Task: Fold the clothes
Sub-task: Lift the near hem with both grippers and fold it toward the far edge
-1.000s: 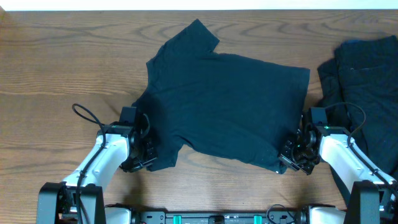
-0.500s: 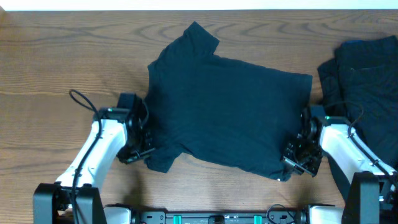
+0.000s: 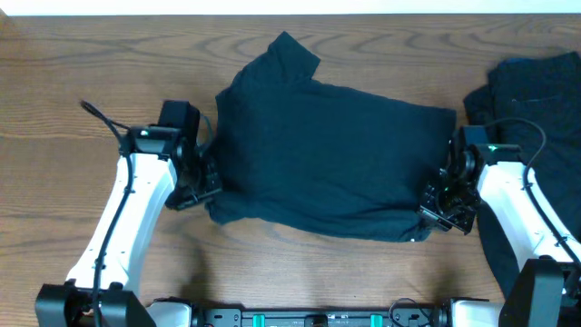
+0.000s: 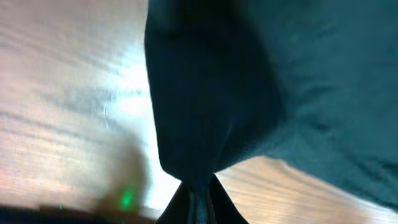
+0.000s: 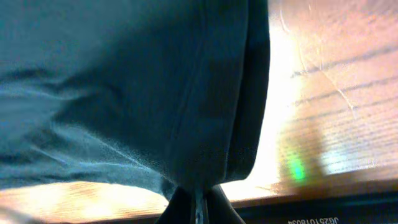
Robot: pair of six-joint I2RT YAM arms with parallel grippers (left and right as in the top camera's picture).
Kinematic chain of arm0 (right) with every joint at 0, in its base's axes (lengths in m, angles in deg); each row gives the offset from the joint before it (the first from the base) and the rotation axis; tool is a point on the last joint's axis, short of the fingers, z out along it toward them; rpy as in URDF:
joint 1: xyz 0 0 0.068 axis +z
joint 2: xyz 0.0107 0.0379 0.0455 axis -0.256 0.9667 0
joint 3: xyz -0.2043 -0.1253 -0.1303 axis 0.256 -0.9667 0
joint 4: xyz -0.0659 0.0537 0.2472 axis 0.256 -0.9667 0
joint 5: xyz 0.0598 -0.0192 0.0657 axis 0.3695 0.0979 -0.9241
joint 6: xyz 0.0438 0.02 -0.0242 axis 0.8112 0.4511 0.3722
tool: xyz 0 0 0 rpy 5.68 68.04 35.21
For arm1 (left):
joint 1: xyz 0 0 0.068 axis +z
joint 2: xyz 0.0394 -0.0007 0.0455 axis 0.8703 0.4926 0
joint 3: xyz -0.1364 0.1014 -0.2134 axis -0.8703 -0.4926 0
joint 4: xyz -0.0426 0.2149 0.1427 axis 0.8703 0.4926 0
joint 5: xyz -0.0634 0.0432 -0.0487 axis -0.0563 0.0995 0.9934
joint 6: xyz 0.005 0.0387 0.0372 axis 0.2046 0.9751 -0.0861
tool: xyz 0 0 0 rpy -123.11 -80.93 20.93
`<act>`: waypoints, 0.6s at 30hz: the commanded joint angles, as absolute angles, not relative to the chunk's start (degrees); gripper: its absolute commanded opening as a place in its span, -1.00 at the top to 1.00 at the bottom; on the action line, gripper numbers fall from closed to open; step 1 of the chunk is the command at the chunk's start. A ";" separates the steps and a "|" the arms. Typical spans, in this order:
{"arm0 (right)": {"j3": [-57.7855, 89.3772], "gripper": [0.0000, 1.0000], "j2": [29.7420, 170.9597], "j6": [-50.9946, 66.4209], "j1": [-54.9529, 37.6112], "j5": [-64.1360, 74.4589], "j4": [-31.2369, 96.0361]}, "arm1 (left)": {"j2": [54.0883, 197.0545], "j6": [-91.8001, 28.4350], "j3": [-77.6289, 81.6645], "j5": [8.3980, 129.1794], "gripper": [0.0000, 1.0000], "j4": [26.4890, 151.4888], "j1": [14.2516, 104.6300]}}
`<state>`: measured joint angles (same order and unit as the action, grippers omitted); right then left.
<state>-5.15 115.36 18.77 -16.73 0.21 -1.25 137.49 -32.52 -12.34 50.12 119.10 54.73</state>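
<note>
Two grippers (image 3: 209,184) (image 3: 428,211) — tight on T-shirt (image 3: 327,154)

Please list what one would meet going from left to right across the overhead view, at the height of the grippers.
left gripper, shut on the near-left part of the shirt → T-shirt, spread on the wood → right gripper, shut on the shirt's near-right corner → pile of dark clothes at the picture's right edge

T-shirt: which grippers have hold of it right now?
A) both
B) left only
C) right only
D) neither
A: the wrist views show fabric of the T-shirt pinched in the shut fingers of the left gripper and of the right gripper, one at each side of it.
</note>
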 commanded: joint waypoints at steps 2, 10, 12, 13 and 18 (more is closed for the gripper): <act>-3.51 0.98 115.40 16.48 -18.78 -4.31 -0.75 | 137.28 -30.03 -7.14 49.27 0.88 119.25 53.81; -3.51 0.98 115.40 16.65 -21.38 -7.26 3.19 | 137.30 -29.77 -3.84 49.27 0.88 111.29 50.71; -3.51 0.98 115.40 17.24 -22.08 -8.51 4.98 | 137.41 -29.77 -3.84 49.27 0.88 107.45 49.81; -3.51 0.98 115.40 17.61 -22.21 -8.47 5.44 | 137.47 -29.77 -3.84 49.27 0.88 105.98 49.44; -3.54 0.98 115.42 18.49 -22.56 -7.81 7.76 | 138.24 -29.75 -3.84 49.03 0.88 99.73 48.50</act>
